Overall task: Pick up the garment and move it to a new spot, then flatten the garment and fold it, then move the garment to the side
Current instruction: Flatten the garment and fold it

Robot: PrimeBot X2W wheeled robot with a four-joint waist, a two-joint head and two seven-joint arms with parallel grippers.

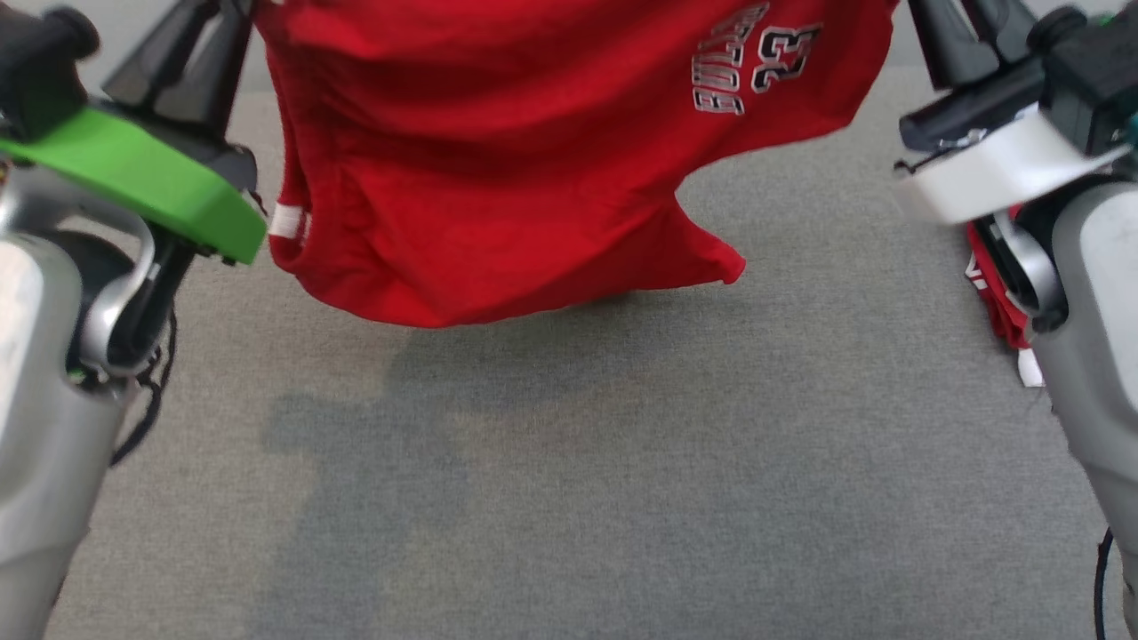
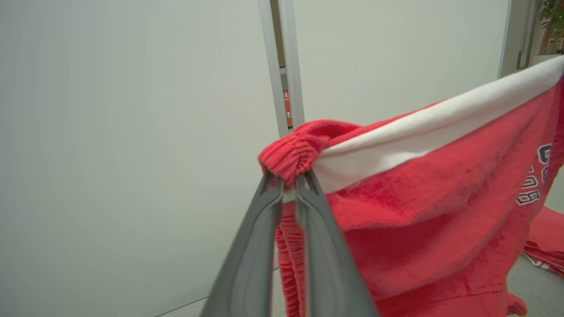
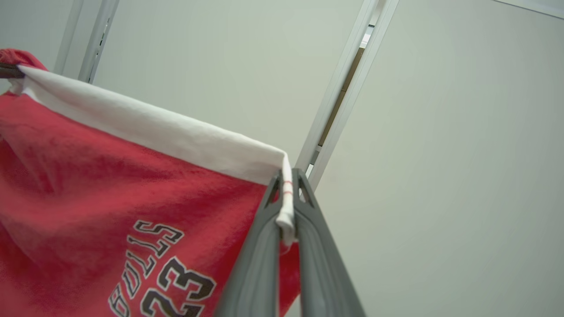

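The red garment [image 1: 498, 178], printed with white lettering and the number 23 [image 1: 782, 53], hangs stretched between my two grippers, its lower edge just over the grey surface [image 1: 622, 489]. My left gripper [image 2: 288, 182] is shut on a bunched ribbed red corner [image 2: 293, 152] beside the white band [image 2: 418, 132]. My right gripper [image 3: 287, 185] is shut on the other end of that white band [image 3: 154, 132], and the cloth [image 3: 88, 185] hangs away to its left. In the head view both grippers' dark fingers [image 1: 191, 62] run off the top edge.
A second red garment [image 1: 996, 302] lies on the grey surface by my right forearm, and its edge [image 2: 544, 246] lies low at the right of the left wrist view. Pale wall panels with a metal frame [image 2: 282, 66] stand behind.
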